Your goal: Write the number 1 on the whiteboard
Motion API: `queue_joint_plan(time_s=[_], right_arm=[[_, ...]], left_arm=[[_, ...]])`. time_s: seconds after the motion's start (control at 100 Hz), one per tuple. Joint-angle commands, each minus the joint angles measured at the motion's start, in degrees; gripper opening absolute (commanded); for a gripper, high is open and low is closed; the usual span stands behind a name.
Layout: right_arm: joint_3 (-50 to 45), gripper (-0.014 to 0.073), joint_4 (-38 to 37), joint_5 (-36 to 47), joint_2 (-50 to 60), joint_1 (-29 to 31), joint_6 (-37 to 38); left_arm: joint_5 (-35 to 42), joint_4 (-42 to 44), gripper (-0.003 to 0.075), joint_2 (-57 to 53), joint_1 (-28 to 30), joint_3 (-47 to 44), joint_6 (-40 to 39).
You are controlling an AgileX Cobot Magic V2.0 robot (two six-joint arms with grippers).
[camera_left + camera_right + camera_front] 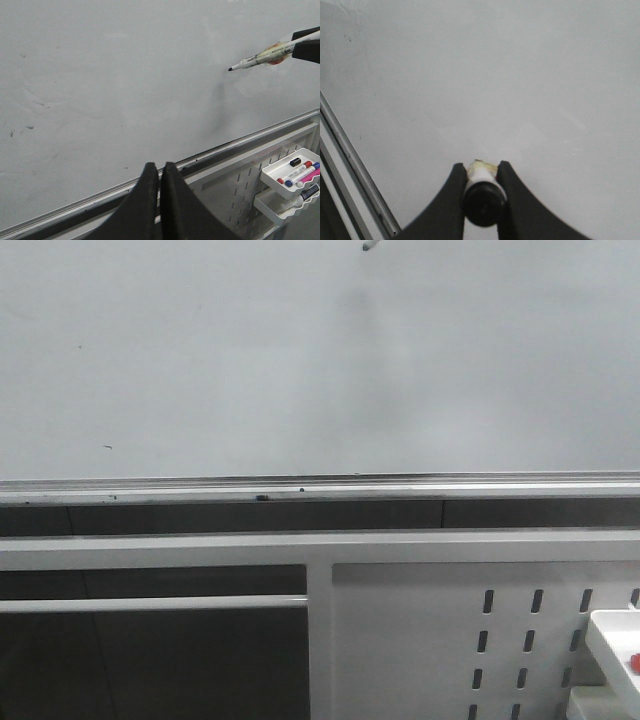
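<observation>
The whiteboard [300, 370] fills the upper front view, with a silver rail [320, 486] along its lower edge; it also fills the left wrist view [125, 75] and the right wrist view [520, 75]. No number 1 stroke shows on it, only tiny specks. My right gripper [482, 170] is shut on a white marker [481, 186], seen end-on. In the left wrist view the marker [262, 55] points its black tip [231, 69] at the board, a short gap away. The tip just shows at the top of the front view [370, 245]. My left gripper [160, 170] is shut and empty, low by the rail.
A white perforated metal panel [480, 640] stands below the board. Two white trays hang at its right, the upper tray [272, 172] holding several markers [295, 172]. The tray corner shows in the front view [615, 640].
</observation>
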State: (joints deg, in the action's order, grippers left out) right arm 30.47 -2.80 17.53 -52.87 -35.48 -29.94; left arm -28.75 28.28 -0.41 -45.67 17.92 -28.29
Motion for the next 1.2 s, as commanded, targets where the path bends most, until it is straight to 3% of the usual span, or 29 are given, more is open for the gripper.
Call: queue_joint_plan(time_s=[0.0,0.57,1.19], right_arm=[[2.1,-0.0067,-0.2,4.8,0.5,0.3,-0.4],[2.1,-0.0071,-0.2,3.5,-2.6,-4.2,0.2],[2.2,-0.0071,0.2,8.8,-6.5,2.9,0.2]], left_arm=[[4.1,0.6,-0.002,-1.1,0.1,1.5,-0.7],[4.1,0.6,-0.002,-1.1,0.1,1.5,-0.7],[4.1,0.2,-0.002,-1.1,0.1,1.5,-0.7]])
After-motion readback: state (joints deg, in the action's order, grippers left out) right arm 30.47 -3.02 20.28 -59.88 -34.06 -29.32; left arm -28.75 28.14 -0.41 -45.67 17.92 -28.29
